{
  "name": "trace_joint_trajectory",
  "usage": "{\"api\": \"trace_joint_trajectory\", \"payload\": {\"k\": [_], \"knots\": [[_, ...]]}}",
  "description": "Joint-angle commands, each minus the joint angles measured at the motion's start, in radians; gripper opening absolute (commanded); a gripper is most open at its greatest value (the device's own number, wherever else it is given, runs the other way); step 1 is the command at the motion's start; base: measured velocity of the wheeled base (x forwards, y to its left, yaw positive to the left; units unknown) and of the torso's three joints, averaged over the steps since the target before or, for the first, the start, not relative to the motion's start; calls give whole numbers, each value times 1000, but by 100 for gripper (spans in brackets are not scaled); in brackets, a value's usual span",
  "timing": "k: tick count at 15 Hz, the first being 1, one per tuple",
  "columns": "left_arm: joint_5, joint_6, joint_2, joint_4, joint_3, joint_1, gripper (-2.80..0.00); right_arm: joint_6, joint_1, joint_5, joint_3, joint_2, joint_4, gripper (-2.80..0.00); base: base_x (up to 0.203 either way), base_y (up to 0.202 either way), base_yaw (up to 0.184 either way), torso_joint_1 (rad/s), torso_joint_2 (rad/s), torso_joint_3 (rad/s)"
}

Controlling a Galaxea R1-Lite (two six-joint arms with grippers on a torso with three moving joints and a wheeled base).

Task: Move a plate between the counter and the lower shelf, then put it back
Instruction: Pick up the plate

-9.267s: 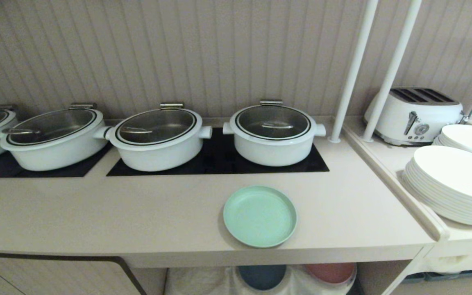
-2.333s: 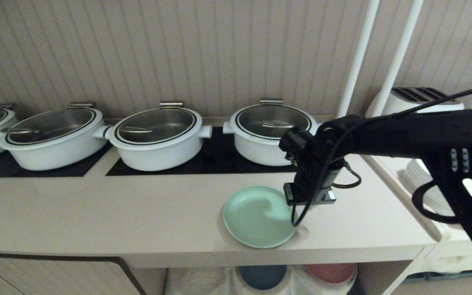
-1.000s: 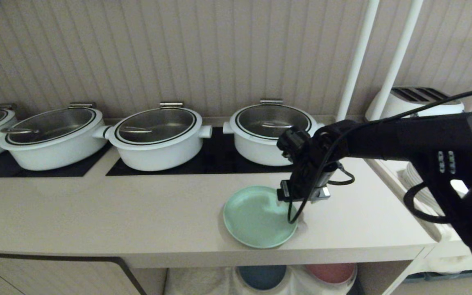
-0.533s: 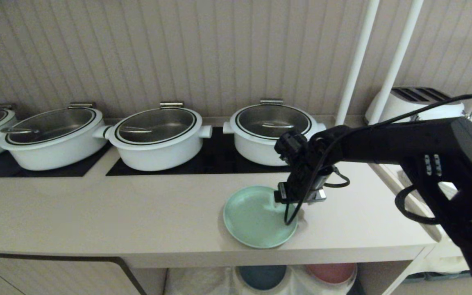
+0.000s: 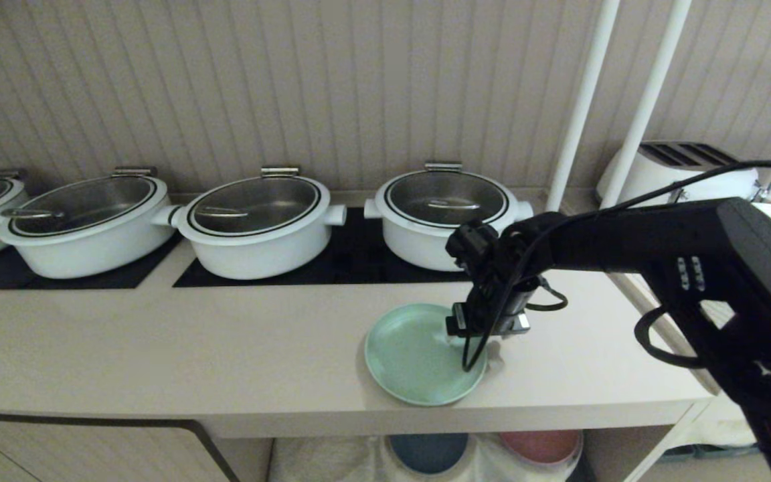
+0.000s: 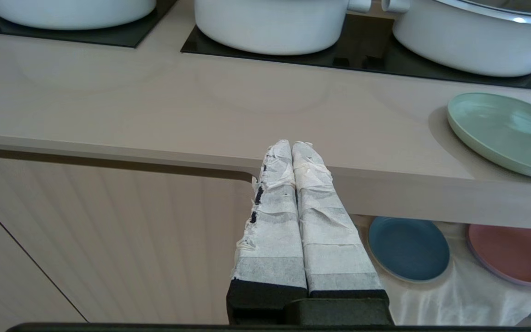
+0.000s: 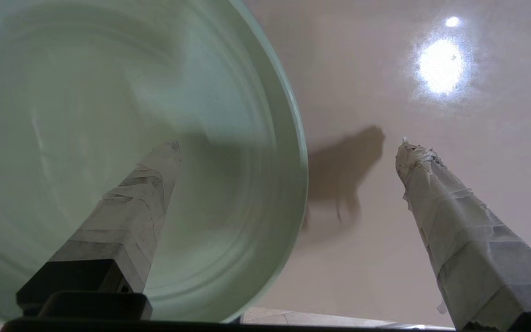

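I have the right gripper (image 7: 288, 147) down over the right-hand rim of the plate (image 5: 419, 358), pointing at the table (image 5: 158, 348). Its jaws stand wide open and straddle the rim: in the right wrist view one taped finger (image 7: 141, 193) hangs over the plate's green inside, the other is out over bare table beside it. Nothing is gripped; I can't tell whether either fingertip touches a surface.

The plate lies flat on the table near the rounded front edge, in front of the rightmost white pot (image 5: 449, 217). Two more lidded white pots (image 5: 258, 224) sit to its left on the black hob panels (image 5: 352, 258), with part of a fourth at the far left edge.

The left gripper (image 6: 293, 147) is parked low in front of the table's front edge, left of the plate, jaws closed with the taped fingers pressed together, holding nothing.

Below the table I see the lower shelf (image 6: 436, 299) with its white cloth, a dark blue plate (image 6: 408, 249) and a pink plate (image 6: 512, 253) lying on it side by side, almost under the green plate.

Off to the right, past two white poles (image 5: 583, 107), a white toaster (image 5: 680, 171) stands on the side ledge, partly behind my right arm.
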Motion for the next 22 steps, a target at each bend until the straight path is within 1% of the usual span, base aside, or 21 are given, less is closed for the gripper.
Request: {"api": "trace_joint_trajectory", "payload": {"k": [1,3,5,22], "knots": [[1,-1,0,0,0,0,-280,2,2,-1,0,4,-11,0,0,0,0,0,0,0],[1,0,0,0,0,0,-280,2,3,-1,0,6,-27,0,0,0,0,0,0,0],[1,0,0,0,-1,0,-280,-10,3,-1,0,7,-26,0,0,0,0,0,0,0],[1,-2,0,0,0,0,-280,-22,3,-1,0,17,-27,0,0,0,0,0,0,0]]}}
